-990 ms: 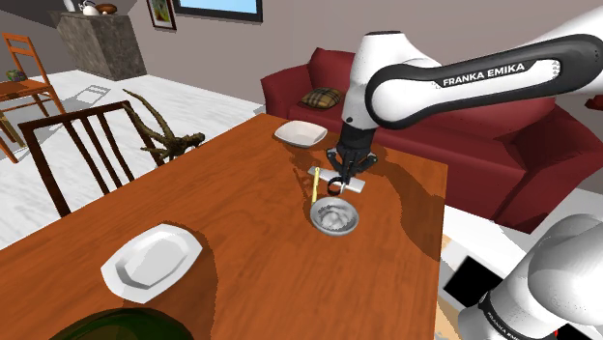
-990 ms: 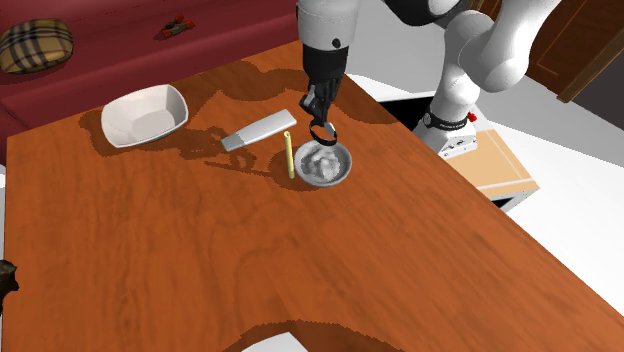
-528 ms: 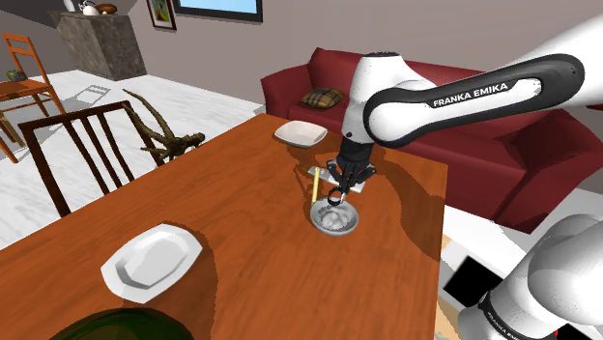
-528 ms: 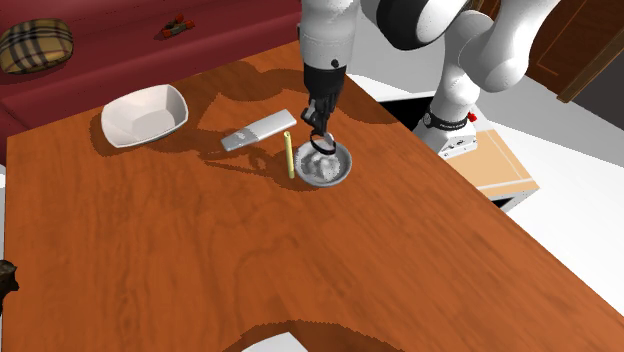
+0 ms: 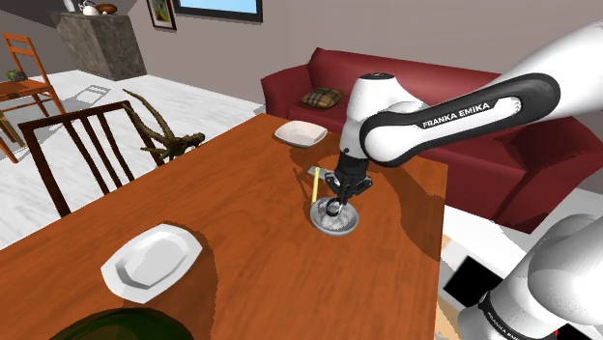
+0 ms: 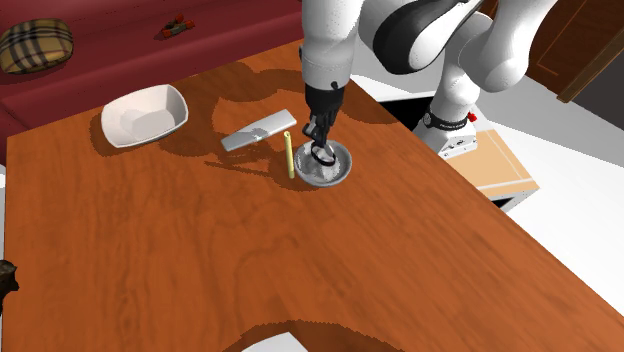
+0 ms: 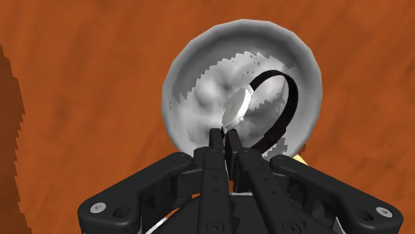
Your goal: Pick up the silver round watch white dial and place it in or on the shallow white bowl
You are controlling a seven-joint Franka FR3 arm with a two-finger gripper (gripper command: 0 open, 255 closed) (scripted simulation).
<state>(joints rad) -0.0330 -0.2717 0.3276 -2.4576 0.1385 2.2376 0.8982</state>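
My black gripper hangs low over a round grey bowl in the middle of the wooden table. It is shut on the black strap of a silver round watch. The watch dangles under the fingertips, right over the bowl's hollow, at about rim height. Whether it touches the bowl I cannot tell. In the wrist view the gripper has its two fingers pressed close together on the strap. A squarish white bowl stands at the table's sofa-side end.
A yellow stick and a flat grey remote lie beside the grey bowl. A white plate sits near the shoulder view's lower left. A wooden chair stands at the table's edge, and a red sofa behind.
The gripper has moved down over the grey bowl with the watch still clasped. The watch now hangs at the bowl instead of higher above it.
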